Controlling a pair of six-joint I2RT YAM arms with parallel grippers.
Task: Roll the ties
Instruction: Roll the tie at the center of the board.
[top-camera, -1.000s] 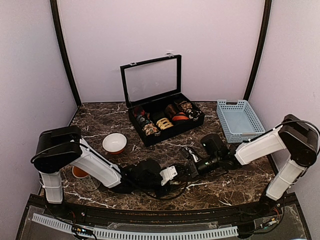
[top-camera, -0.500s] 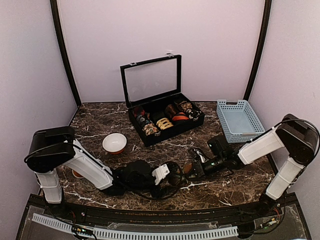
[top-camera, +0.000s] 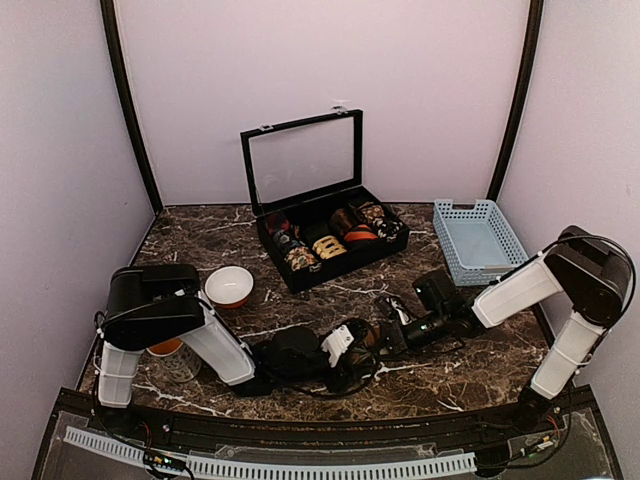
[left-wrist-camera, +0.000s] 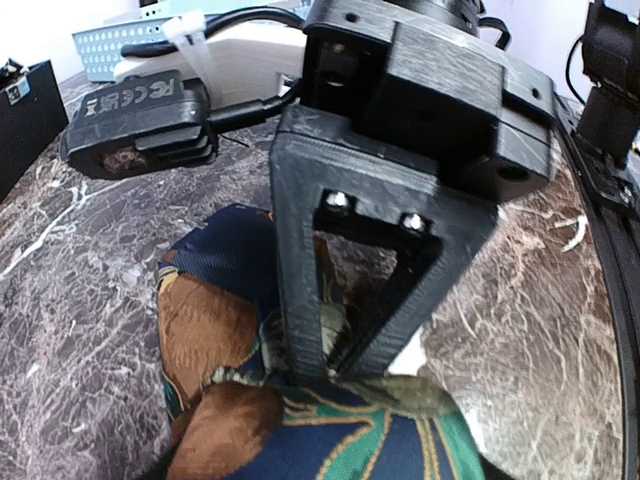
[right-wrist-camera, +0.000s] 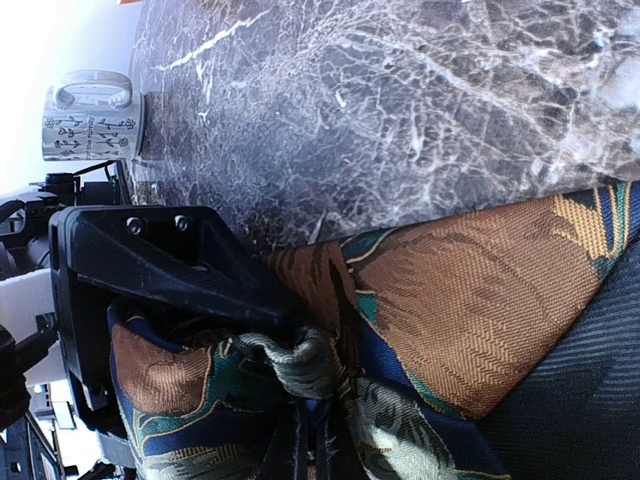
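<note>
From above, we see the long dark-green, blue and brown patterned fabric necktie (top-camera: 366, 338) bunched at about 6 o'clock on the dark marble table (top-camera: 480, 350). It is caught between two tools: the left gripper (top-camera: 352, 347) reaches in from 9 o'clock and the right gripper (top-camera: 381, 337) from 3 o'clock. We judge they meet nose to nose so one can anchor the cloth while the other winds it. The black glass-lidded display case (top-camera: 340, 268) of finished coils sits at 12 o'clock, and the pale blue plastic basket (top-camera: 447, 256) at 2 o'clock.

In the left wrist view, the right gripper's black fingers stand tip-down on the necktie toward 6 o'clock. They are drawn together on a fold, with no gap showing.

In the right wrist view, the left gripper lies at 8 o'clock, partly open, with fabric gathered and wrapped round its tip. The flat of the necktie runs off toward 3 o'clock, so we judge much is still unrolled.

Against half a second ago, the left arm's shoulder housing has swung toward 3 o'clock. Its gripper has edged nearer the right one, which has hardly moved.
</note>
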